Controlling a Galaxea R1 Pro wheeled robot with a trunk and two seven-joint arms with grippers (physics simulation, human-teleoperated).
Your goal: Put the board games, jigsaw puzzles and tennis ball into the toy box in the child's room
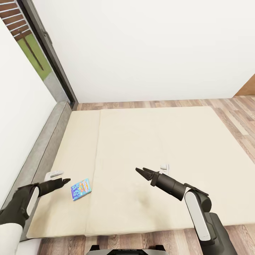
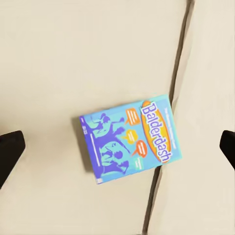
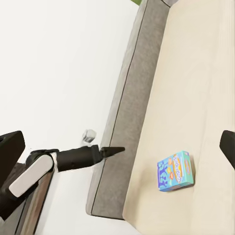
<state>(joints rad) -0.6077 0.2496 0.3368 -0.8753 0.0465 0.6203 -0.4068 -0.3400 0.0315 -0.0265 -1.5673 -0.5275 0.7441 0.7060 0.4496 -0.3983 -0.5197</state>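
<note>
Near edge of the bed [image 1: 148,141]: both arms are reaching out over the cream mattress. Left pincer [image 1: 66,181] is hovering at the near-left, just left of the board game [image 1: 81,189]; from the head cam its fingers are looking pressed together into one point, but the left wrist cam is showing two dark tips at opposite edges w/ the box between them, so can't tell if it's open or closed. It isn't touching the box. Right pincer [image 1: 141,172] is hanging over the middle of the bed, well apart from the game, fingers spread a little, holding nothing.

Board game is lying flat on the mattress near-left, blue cover w/ purple figures and orange "Balderdash" banner [image 2: 155,132], one corner sitting across the seam [image 2: 171,117] btwn the two mattress sections.

Left of the bed, a grey edge [image 1: 49,148] is running along the white wall. Farther out, wood floor [image 1: 233,113] is wrapping round the far and right sides, w/ a dark-framed window [image 1: 42,53] at far left.
</note>
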